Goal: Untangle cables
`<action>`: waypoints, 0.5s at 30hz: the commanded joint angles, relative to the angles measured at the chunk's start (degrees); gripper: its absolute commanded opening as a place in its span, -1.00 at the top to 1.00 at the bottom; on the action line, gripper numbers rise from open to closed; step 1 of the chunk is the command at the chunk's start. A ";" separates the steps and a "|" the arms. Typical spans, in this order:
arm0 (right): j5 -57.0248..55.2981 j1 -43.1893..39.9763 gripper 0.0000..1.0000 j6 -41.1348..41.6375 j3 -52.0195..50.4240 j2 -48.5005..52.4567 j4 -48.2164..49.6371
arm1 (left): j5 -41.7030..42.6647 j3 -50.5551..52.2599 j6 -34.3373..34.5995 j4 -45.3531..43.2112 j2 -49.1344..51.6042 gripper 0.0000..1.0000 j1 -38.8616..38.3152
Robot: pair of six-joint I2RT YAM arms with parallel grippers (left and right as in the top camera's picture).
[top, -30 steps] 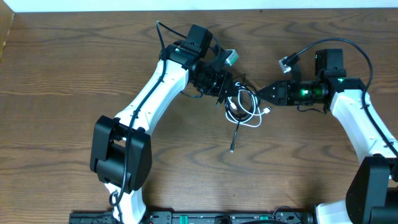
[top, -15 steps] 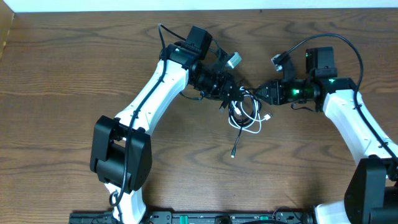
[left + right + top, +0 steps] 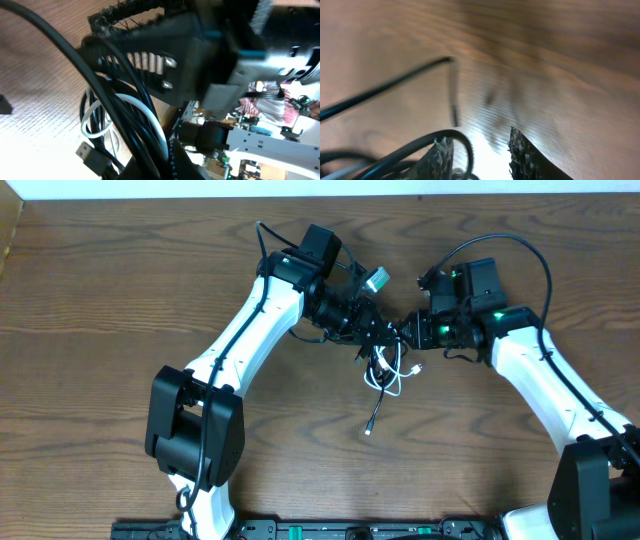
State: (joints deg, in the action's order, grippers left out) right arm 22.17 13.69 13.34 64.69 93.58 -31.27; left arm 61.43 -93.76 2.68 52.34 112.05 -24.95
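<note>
Pinching the thin black cord (image 3: pixel 378 405) in my left pincer (image 3: pixel 372 330), jaws together, anchors the tangle at the brown wooden table's (image 3: pixel 120 300) far middle; the thin white cord (image 3: pixel 150 120) loops through it. My right pincer (image 3: pixel 405 332), jaws apart just to its right, straddles a black loop, I judge to pull it free

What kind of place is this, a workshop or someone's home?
Probably a robotics lab: two white robot arms mounted at a wooden table, handling a tangle of black and white cables, with cluttered equipment behind.
</note>
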 commanded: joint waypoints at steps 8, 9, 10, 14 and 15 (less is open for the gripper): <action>-8.94 -0.61 0.33 8.22 0.55 -0.66 1.70 | 4.92 0.11 0.98 0.07 0.02 0.84 -0.46; -7.45 -0.66 0.33 7.21 0.55 -0.66 1.70 | 4.96 0.11 1.01 0.09 0.02 0.84 -0.46; -6.51 -0.76 0.33 6.69 0.55 -0.66 1.64 | 5.01 0.11 1.03 0.09 0.02 0.83 -0.46; -10.84 -1.77 0.37 9.29 0.39 -0.61 -0.15 | 5.51 0.11 1.03 0.11 0.02 0.82 -0.44; -13.77 -2.16 0.41 11.17 0.24 -0.59 -0.96 | 5.75 0.11 1.05 0.11 0.02 0.82 -0.39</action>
State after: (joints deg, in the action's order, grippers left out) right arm 15.73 13.21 21.78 64.69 93.58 -31.00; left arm 63.13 -93.76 3.20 52.03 112.09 -25.02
